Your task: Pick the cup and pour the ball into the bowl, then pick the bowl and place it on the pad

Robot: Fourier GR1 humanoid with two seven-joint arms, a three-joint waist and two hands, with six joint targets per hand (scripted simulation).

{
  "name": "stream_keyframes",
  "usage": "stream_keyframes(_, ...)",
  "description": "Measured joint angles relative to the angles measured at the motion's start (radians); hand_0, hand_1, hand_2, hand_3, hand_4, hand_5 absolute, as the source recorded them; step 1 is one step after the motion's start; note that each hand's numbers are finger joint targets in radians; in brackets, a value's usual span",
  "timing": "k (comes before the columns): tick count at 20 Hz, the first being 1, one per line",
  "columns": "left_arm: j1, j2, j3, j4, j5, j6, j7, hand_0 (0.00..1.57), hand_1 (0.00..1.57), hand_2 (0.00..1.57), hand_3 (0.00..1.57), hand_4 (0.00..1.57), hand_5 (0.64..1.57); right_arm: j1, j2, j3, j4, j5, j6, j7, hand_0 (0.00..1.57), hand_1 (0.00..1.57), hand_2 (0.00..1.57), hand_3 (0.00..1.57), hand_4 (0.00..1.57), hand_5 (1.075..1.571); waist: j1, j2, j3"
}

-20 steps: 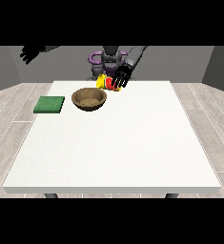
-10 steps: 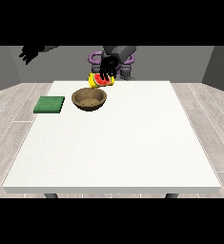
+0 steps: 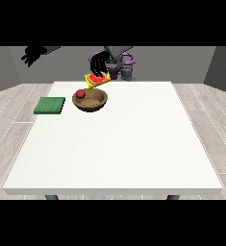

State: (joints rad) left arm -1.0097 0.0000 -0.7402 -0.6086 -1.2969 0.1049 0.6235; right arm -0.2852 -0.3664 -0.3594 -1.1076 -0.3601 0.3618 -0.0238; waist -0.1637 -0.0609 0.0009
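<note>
A yellow cup (image 3: 96, 79) with a red watermelon slice pictured on its side hangs tilted over the far rim of the brown bowl (image 3: 98, 103), mouth turned down towards it. The hand at the view's right (image 3: 99, 64) is curled round the cup from above. A red ball (image 3: 80, 94) sits in the bowl at its left rim. The green pad (image 3: 50, 105) lies flat on the white table (image 3: 133, 144), left of the bowl. The hand at the view's left (image 3: 34, 54) is raised high, off the table's far left corner, with fingers spread and nothing in them.
The robot's torso (image 3: 120, 60) stands behind the table's far edge. Grey plank floor surrounds the table on all sides.
The hand with the cup has moved to the view's left, above the bowl, and tipped the cup. The red ball now shows in the bowl. The other hand barely moved.
</note>
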Motion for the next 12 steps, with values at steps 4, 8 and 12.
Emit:
stream_keyframes(4,0.027,0.000,-0.014,-0.053,-0.029,-0.063,-0.020,0.00,0.00,1.10,1.54,1.11,1.571,0.012,0.014,0.004,-0.006,0.007,-0.025,-0.001,0.00,0.00,0.00,0.17,0.71,1.550,0.021,-0.014,-0.0004)
stream_keyframes(8,0.057,0.031,0.064,-0.113,0.010,-0.001,-0.034,0.80,0.80,1.57,1.56,1.17,1.561,0.041,0.021,0.000,-0.021,0.007,-0.042,0.006,0.00,0.00,0.00,0.05,0.71,1.548,0.048,-0.042,-0.0013)
stream_keyframes(12,0.112,0.084,0.221,-0.210,0.176,0.111,-0.128,0.80,0.80,1.19,0.88,1.30,1.555,0.053,0.017,-0.014,-0.024,0.009,-0.072,0.017,0.00,0.00,0.00,0.11,0.76,1.556,0.115,-0.053,-0.0046)
